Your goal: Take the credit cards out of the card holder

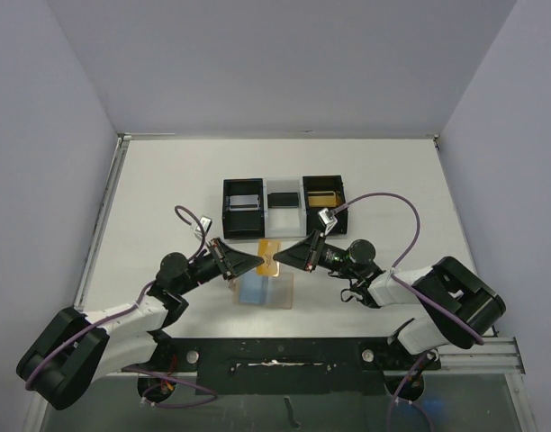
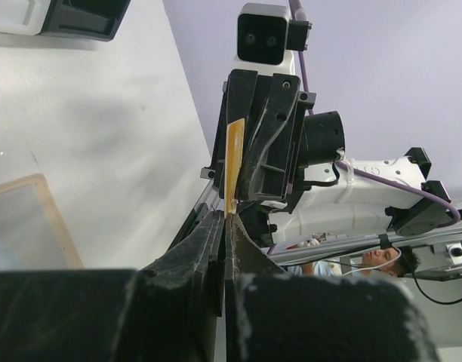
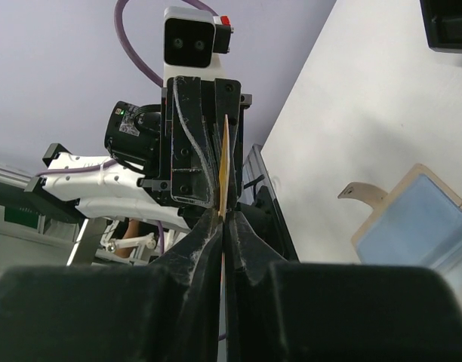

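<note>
So, your left gripper (image 1: 257, 261) and right gripper (image 1: 284, 258) are both pinched tight on the same orange card (image 1: 270, 256), one from each side, above the table (image 1: 167, 180). The card holder (image 1: 277, 290) lies flat just beneath, toward the near edge, with a light blue plastic sleeve showing inside.

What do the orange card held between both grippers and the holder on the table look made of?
The orange card seems stiff, smooth plastic: thin, straight edge-on. The card holder shows a matte tan rim, cardboard or leather; can't tell.
</note>
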`<control>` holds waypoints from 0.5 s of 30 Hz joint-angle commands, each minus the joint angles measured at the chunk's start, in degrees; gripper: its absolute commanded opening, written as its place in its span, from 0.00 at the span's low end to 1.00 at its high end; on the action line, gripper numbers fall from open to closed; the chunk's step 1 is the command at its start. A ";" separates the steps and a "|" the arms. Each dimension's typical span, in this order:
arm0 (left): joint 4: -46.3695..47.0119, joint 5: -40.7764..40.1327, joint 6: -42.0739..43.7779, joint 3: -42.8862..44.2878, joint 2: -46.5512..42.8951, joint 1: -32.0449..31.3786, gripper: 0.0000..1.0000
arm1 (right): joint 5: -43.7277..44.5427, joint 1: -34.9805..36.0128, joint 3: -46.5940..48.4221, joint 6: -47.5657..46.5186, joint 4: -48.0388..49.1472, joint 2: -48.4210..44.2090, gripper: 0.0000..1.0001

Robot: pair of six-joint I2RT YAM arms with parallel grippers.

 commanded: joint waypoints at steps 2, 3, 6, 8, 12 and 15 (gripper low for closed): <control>-0.43 -0.11 1.68 1.53 -1.26 -0.09 0.03 | -1.89 -0.38 3.37 -2.28 1.62 -1.92 0.00; -1.01 -0.20 1.72 1.53 -1.37 -0.09 0.05 | -2.16 -0.31 3.65 -2.52 1.19 -1.97 0.00; -2.08 -0.24 2.31 1.94 -1.79 -0.07 0.07 | -1.76 -0.43 3.62 -3.00 0.12 -2.45 0.00; -2.09 0.02 2.48 2.20 -1.79 -0.09 0.01 | -2.01 -0.36 3.99 -3.40 -0.81 -2.81 0.09; -0.46 0.19 2.08 2.18 -1.04 -0.13 0.00 | -2.12 0.30 5.12 -3.38 -1.25 -3.03 0.22; 1.90 0.49 1.42 2.08 -0.04 -0.06 0.00 | -2.77 0.85 6.22 -4.12 -2.42 -2.53 0.26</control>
